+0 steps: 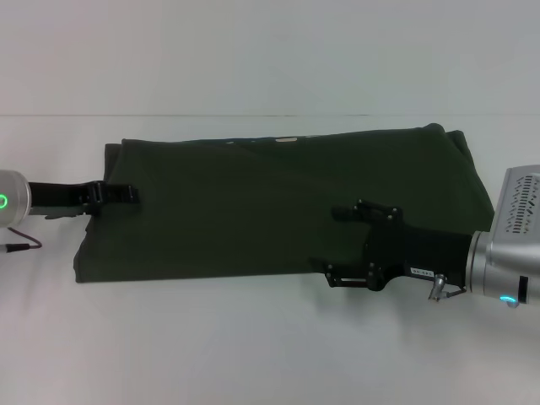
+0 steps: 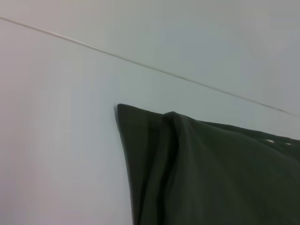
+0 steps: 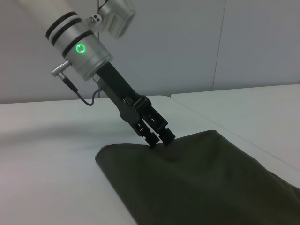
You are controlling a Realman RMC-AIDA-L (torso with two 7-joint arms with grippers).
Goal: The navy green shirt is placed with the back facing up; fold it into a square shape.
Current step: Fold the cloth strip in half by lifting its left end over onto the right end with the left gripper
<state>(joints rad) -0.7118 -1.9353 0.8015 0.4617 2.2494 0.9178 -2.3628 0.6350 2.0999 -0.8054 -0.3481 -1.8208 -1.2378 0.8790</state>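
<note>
Surface under inspection: a plain white matte table point(image 1: 253, 346) filling the head view, with a thin straight seam line point(image 1: 169, 116) across the upper part of the frame; a pale wall panel point(image 3: 253, 42) stands behind in the right wrist view.

Task item: the large dark olive-green shirt of soft matte fabric point(image 1: 270, 198) lies flat at the centre of the head view as a wide folded rectangle, long side running left to right. A small pale label point(image 1: 285, 140) shows at its upper edge. The left wrist view shows one corner of the fabric with a raised crease at lower right of that frame.

Left arm: enters from the left edge of the head view at mid height, silver wrist with green ring light. The black left gripper point(image 1: 126, 193) sits at the shirt's left edge, fingers spread apart on the fabric; the right wrist view shows its tips point(image 3: 160, 138) pressed into the cloth edge.

Right arm: enters from the lower right of the head view. The black right gripper point(image 1: 336, 245) lies over the shirt's lower right portion, fingers spread wide apart, one above and one at the lower hem, holding nothing.

Obstructions: a thin dark cable point(image 1: 21, 245) trails below the left wrist.
</note>
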